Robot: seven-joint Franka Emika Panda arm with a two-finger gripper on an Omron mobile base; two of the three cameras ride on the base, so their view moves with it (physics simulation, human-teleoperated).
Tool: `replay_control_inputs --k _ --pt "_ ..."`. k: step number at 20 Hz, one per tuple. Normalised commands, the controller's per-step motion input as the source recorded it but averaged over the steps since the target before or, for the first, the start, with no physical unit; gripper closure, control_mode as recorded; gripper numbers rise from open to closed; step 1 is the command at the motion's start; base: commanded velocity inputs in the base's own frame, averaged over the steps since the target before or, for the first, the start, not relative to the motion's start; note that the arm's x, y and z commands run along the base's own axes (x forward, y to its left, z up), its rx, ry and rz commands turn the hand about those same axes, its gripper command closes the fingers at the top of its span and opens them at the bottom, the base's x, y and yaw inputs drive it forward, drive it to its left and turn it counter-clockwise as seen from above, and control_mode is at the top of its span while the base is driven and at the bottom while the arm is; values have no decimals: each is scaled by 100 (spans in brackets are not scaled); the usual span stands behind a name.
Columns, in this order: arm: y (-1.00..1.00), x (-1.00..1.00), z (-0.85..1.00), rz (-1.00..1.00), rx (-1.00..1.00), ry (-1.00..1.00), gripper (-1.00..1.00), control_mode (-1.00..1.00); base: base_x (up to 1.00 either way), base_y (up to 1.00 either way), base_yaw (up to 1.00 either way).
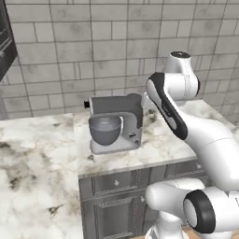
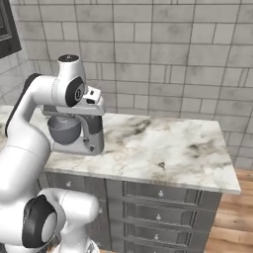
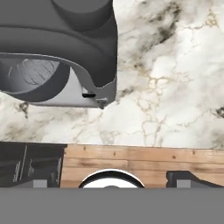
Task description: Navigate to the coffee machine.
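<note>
Mixer [image 1: 114,123] with round bowl [image 1: 105,130] stands on the marble counter [image 1: 42,163], left of the arm [image 1: 186,126] in the left base view. From the right it sits at the counter's left end. Gripper [image 3: 112,183] fingers stand wide apart, grasping nothing. No coffee machine can be made out.

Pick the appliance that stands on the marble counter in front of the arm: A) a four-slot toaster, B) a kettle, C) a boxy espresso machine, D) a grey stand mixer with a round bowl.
D: a grey stand mixer with a round bowl stands on the marble counter.
</note>
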Motion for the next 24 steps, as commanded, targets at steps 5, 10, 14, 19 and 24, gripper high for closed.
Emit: replay_control_inputs --k 5,10,14,19,24 --pt "0 0 0 0 0 0 -100 100 0 -41 -39" --pt "0 0 0 0 0 0 -100 100 0 -40 -45" --pt "0 0 0 0 0 0 -100 100 8 -48 -44" --pt "0 0 0 0 0 0 -100 100 14 -69 -44" --pt "0 0 0 0 0 0 -100 100 13 -72 -46"
